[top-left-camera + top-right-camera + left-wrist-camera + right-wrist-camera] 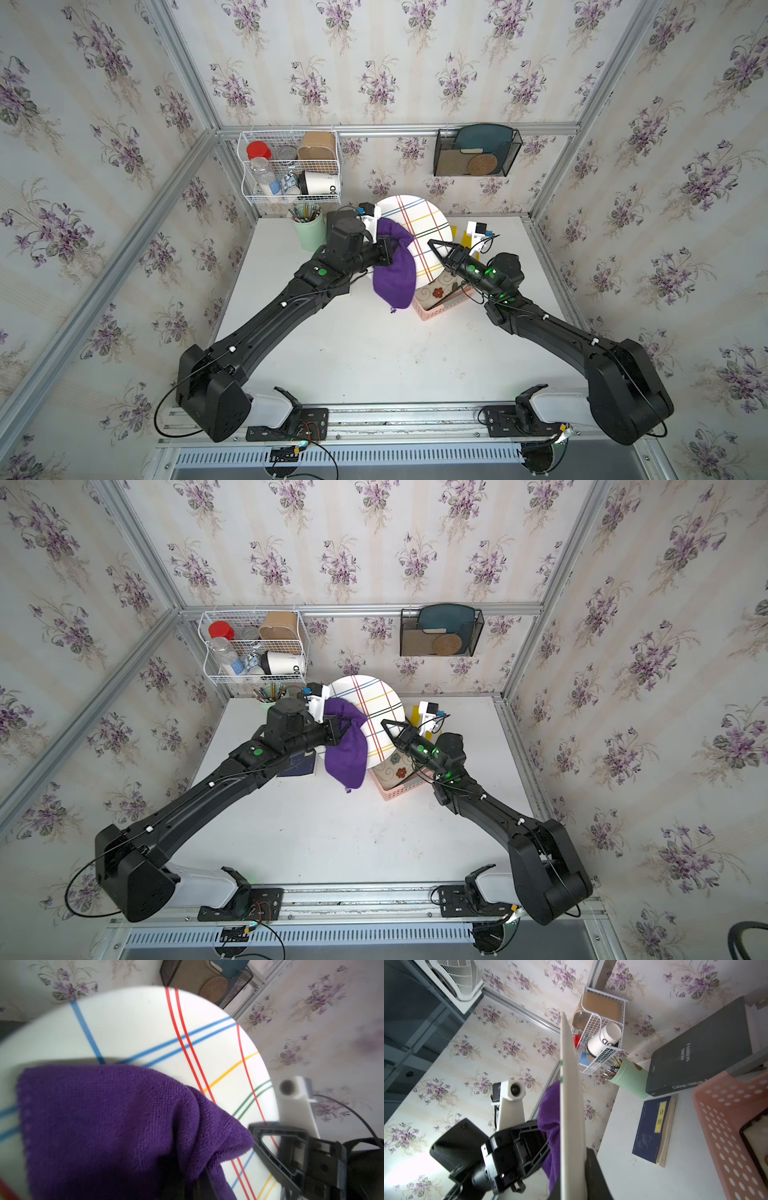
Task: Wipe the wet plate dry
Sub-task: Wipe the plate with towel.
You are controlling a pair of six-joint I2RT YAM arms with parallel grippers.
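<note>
White tabletop [353, 353], scuffed with small dark marks, boxed in by aluminium frame rails [395, 128] and walls of purple-flowered wallpaper [374, 62]. On the back wall, a white wire basket [249, 195] with a red-lidded jar [258, 150], a clear bottle [262, 171], a brown box [316, 150] and a white cup [322, 183] on its side. Further along the same wall, a black mesh holder [513, 153] with a blue-green flat piece [478, 135] and a round woven mat [483, 165]. Below the wire basket, a mint-green cup [311, 235] full of pencils [305, 212]. Near the right arm, a pink perforated basket [440, 309] with a flower-patterned item [436, 291] inside, kind unclear. Plate [419, 220], white with coloured crossing lines, held up off the table on edge between the two arms, overlapping the pink basket in both top views. Right gripper [434, 245] pinching the plate's rim. Left gripper [385, 254] clamped on a bunched purple cloth [395, 278], pressed against the striped face, loose end hanging below the plate.
</note>
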